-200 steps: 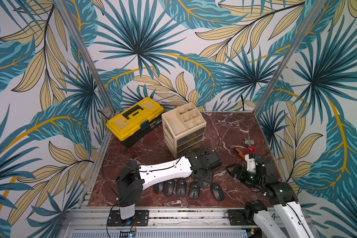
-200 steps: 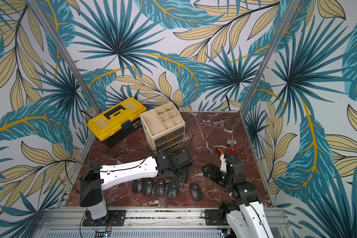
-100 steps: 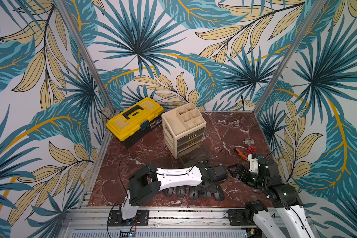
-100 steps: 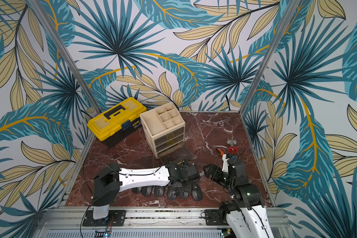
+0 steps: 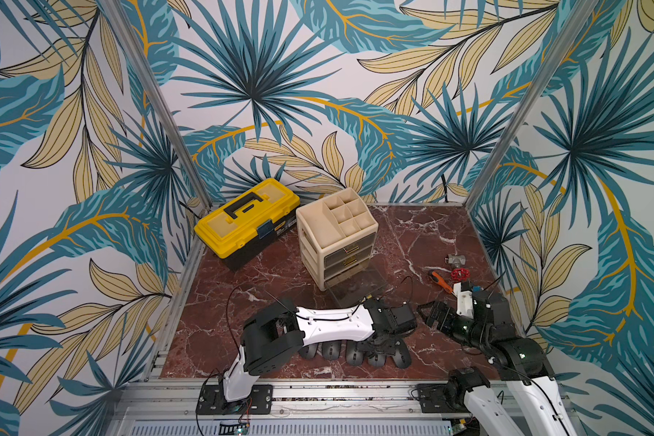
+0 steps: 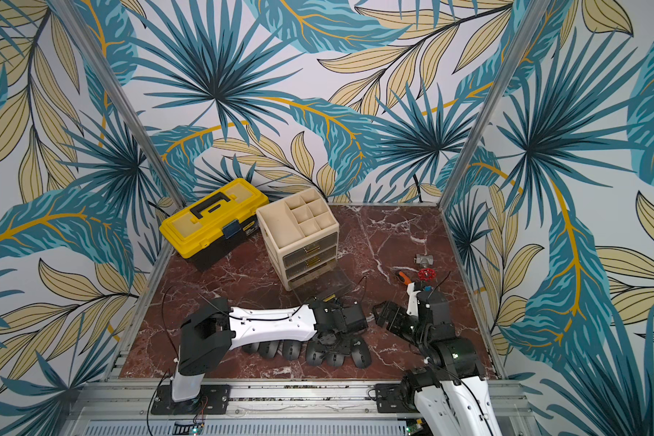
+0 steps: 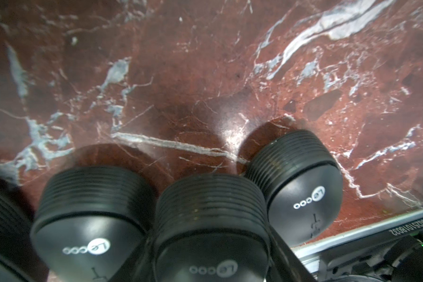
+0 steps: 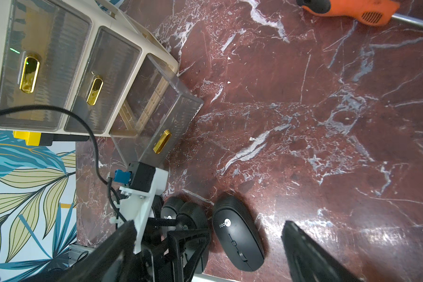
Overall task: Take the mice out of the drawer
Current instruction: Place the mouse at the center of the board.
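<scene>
Several dark grey mice (image 5: 352, 355) (image 6: 291, 349) lie in a row near the table's front edge. My left gripper (image 5: 384, 345) (image 6: 331, 341) points down into that row. In the left wrist view it (image 7: 210, 246) is shut on one mouse (image 7: 211, 214), a finger against each side, with other mice (image 7: 88, 219) (image 7: 300, 195) close beside it. The clear bottom drawer (image 5: 355, 287) (image 8: 156, 114) of the beige drawer unit (image 5: 337, 234) is pulled out, with no mouse visible inside. My right gripper (image 5: 431, 315) (image 8: 209, 224) hovers open to the right of the row, holding nothing.
A yellow toolbox (image 5: 248, 222) stands at the back left. An orange screwdriver (image 5: 440, 281) and a red-handled valve (image 5: 457, 270) lie at the right, behind my right arm. The metal front rail (image 5: 318, 385) runs just past the mice.
My left arm has lowered its gripper slightly into the row of mice. My right gripper has shifted only slightly.
</scene>
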Robot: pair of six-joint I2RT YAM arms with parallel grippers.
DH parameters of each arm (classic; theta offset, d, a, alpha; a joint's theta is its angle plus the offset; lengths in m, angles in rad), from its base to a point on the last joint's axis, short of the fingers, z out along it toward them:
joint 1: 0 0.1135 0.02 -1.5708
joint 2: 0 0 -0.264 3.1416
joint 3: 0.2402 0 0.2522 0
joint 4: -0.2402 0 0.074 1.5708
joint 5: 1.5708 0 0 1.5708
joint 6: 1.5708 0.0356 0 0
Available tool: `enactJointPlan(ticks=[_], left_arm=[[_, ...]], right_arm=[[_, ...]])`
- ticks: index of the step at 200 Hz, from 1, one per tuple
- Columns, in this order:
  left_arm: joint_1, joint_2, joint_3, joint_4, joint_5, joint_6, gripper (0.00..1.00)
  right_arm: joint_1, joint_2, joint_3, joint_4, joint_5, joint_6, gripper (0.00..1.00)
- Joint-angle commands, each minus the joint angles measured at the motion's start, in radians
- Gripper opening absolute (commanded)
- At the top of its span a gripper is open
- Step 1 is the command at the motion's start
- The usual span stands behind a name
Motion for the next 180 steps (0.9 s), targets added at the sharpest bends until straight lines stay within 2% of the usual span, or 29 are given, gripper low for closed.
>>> enactJointPlan(ticks=[1,48,90,156,172,180], left_arm=[[0.007,0.003,-0.027,0.011,0.007,0.001,0.48],[0.014,0.003,-0.031,0.021,0.004,0.011,0.53],[0.028,-0.002,-0.001,0.019,0.003,0.036,0.70],[0.042,-0.056,0.048,-0.037,-0.015,0.087,0.71],[0.050,-0.094,0.083,-0.063,-0.022,0.135,0.69],[0.054,-0.113,0.109,-0.090,-0.033,0.165,0.67]], right_arm=[[0.003,0.002,-0.015,0.017,0.002,-0.009,0.95],[0.003,0.000,-0.026,0.033,-0.022,-0.007,0.95],[0.003,-0.014,-0.059,0.078,-0.072,0.005,0.96],[0.003,-0.012,-0.109,0.150,-0.125,0.045,0.96],[0.003,-0.010,-0.152,0.217,-0.158,0.084,0.91],[0.003,-0.005,-0.185,0.273,-0.189,0.116,0.85]])
